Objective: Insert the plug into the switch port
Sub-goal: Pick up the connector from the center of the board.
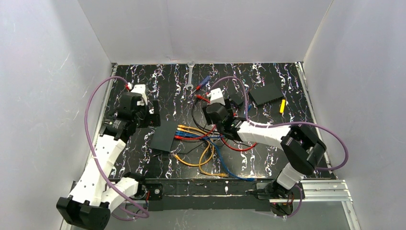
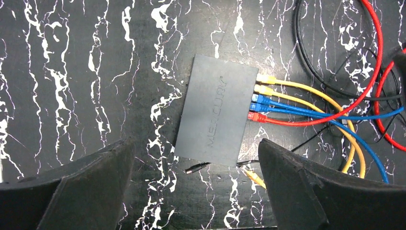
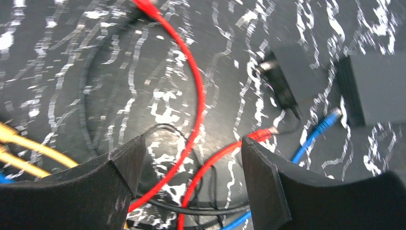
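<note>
White walls point(image 1: 206, 28) enclose a black, white-veined tabletop point(image 1: 158, 79).

Switch point(image 2: 218, 116): flat matte-blk box, lying flat, logo up; red plug point(image 2: 259, 118) seated in edge port.

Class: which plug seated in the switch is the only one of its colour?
The red plug, at the row's end beside two blue plugs; two yellow plugs follow.

Top view: bright, even, diffuse light; the white walls point(image 1: 215, 28) wash pale, shadows are faint. Left wrist view: sharp, lettering on the switch point(image 2: 218, 110) legible. Right wrist view: blurred throughout, the table point(image 3: 57, 72) veining smeared; the right claw's fingers point(image 3: 287, 191) dark, featureless.
</note>
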### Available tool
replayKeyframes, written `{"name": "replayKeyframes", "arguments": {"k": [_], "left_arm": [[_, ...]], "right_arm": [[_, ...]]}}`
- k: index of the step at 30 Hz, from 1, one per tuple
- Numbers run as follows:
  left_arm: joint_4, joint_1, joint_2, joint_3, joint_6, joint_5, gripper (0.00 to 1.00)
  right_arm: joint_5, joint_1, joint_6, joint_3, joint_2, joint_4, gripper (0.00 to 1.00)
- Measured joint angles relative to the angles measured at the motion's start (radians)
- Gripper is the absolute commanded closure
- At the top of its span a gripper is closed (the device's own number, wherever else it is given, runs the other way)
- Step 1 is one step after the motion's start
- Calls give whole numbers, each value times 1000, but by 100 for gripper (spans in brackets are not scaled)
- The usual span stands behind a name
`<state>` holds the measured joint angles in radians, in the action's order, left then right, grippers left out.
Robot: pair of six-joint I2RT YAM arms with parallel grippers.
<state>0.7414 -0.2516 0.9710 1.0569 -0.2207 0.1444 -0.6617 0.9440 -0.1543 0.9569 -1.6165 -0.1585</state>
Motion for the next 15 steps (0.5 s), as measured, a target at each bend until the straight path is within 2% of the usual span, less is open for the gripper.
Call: {"name": "replayKeyframes", "arguments": {"k": [6,10,15], "left_arm": [[5,-77,-51,-17,11,67,1],[7,-110,-58,-22,19,96,1],[8,-133,-63,-35,23,114,1]], "right_arm": [[-169,-42,-253,26,-24,168,31],[-259,-45,-422,127,-126,290,33],[-296,-45,-585,248,-257,424,37]]}}
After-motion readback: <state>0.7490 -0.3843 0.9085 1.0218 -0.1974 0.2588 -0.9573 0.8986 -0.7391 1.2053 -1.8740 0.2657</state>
